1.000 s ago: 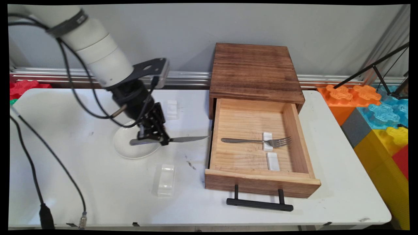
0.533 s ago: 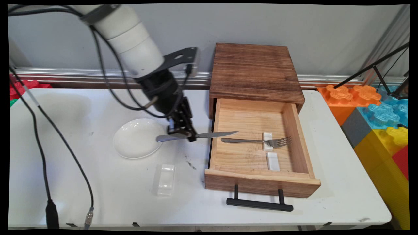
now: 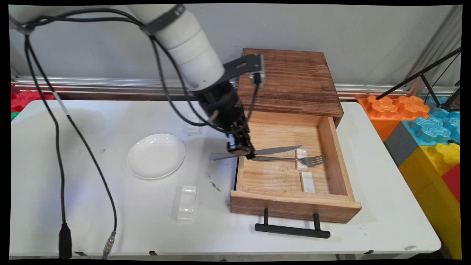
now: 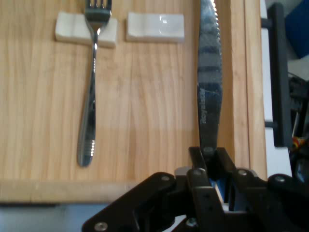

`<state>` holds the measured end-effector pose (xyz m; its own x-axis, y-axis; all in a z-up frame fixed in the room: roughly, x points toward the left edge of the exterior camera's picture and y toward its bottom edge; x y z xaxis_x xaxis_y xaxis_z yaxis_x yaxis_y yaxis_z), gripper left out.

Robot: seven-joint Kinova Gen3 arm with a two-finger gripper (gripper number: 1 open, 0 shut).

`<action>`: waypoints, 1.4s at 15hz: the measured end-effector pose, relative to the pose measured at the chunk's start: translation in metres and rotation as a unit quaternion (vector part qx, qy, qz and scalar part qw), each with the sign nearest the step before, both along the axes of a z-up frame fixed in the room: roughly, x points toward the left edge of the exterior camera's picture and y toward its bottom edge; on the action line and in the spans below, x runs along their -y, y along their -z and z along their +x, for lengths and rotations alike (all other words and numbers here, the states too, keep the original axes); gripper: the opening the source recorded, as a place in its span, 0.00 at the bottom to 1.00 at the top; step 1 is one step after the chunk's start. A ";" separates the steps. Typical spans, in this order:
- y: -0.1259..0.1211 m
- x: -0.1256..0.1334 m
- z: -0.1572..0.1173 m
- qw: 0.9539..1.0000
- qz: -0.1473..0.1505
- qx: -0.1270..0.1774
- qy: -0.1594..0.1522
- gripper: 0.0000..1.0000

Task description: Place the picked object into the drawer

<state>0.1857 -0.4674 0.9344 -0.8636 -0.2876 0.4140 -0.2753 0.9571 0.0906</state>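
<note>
One knife clenched in end effector mid frame, blade over open drawer, handle over desk. Fork handle end partly hidden behind it. Hand view cuts off knife tip, fork tines.

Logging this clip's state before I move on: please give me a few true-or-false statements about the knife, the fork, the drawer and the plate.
1. The black two-finger gripper has its jaws shut on the serrated steel knife. True.
2. The steel fork lies on the round white plate. False: it lies in the open light wooden drawer, its neck on a small white rest.
3. The drawer is closed. False: it is pulled out, black handle toward the camera.
4. A second white rest in the drawer holds nothing. True.
5. The plate holds nothing. True.
</note>
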 end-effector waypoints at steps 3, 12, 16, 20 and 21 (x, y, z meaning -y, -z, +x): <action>0.008 0.009 -0.020 1.000 -0.005 -0.006 0.001 0.00; 0.036 0.026 -0.069 1.000 -0.019 -0.018 0.005 0.00; 0.051 0.031 -0.082 1.000 -0.020 -0.021 0.002 0.00; 0.073 0.035 -0.092 1.000 -0.022 -0.019 0.002 0.00; 0.079 0.035 -0.094 1.000 -0.022 -0.017 0.003 0.00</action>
<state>0.0920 -0.5026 0.8557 -0.8509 -0.2626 0.4549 -0.2661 0.9622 0.0577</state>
